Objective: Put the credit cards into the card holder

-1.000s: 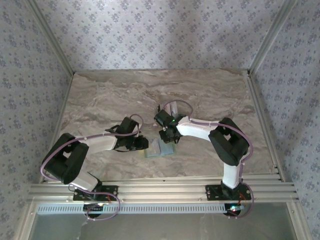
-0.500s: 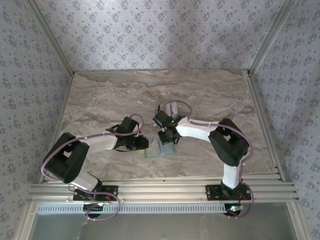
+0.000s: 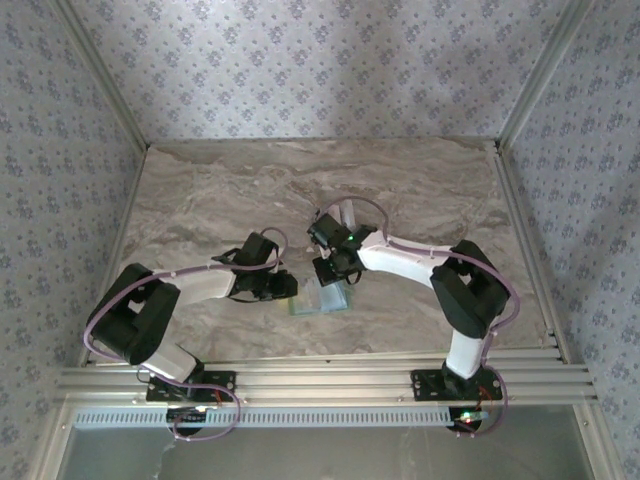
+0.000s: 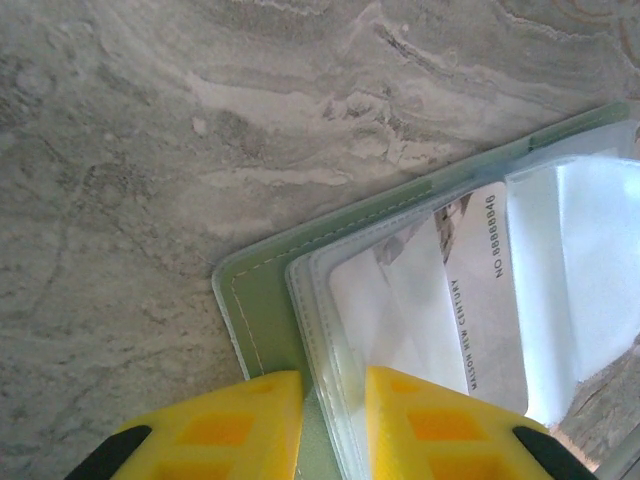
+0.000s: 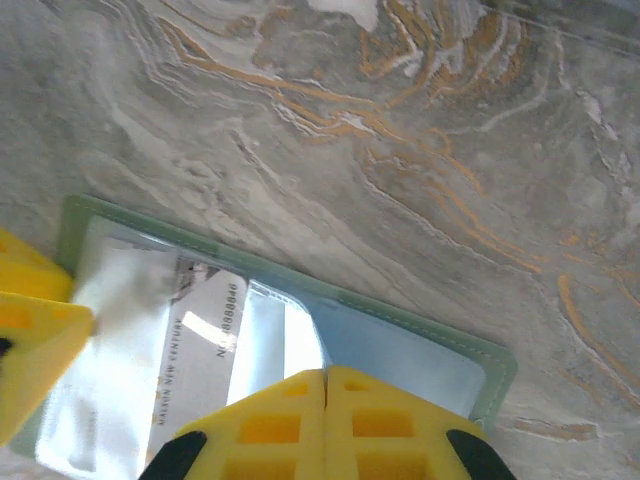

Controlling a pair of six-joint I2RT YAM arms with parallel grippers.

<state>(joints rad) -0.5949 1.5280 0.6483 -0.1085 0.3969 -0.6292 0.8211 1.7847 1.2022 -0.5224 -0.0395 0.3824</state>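
Right tool (image 3: 330, 268) edged leftward, matte green card holder (image 4: 262, 300), glossy sleeves

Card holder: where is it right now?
The card holder lies flat on the marble table, near-centre in the top view, between the left gripper and right gripper, a card in its clear sleeve.

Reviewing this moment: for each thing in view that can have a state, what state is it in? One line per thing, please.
card holder: lying open and flat on the table, clear sleeves facing up.
credit card: partly tucked under a clear sleeve of the holder, printed side up.
left gripper: fingers a little apart, straddling the holder's edge.
right gripper: fingers pressed together, over the holder's clear sleeve.
table: marbled top.
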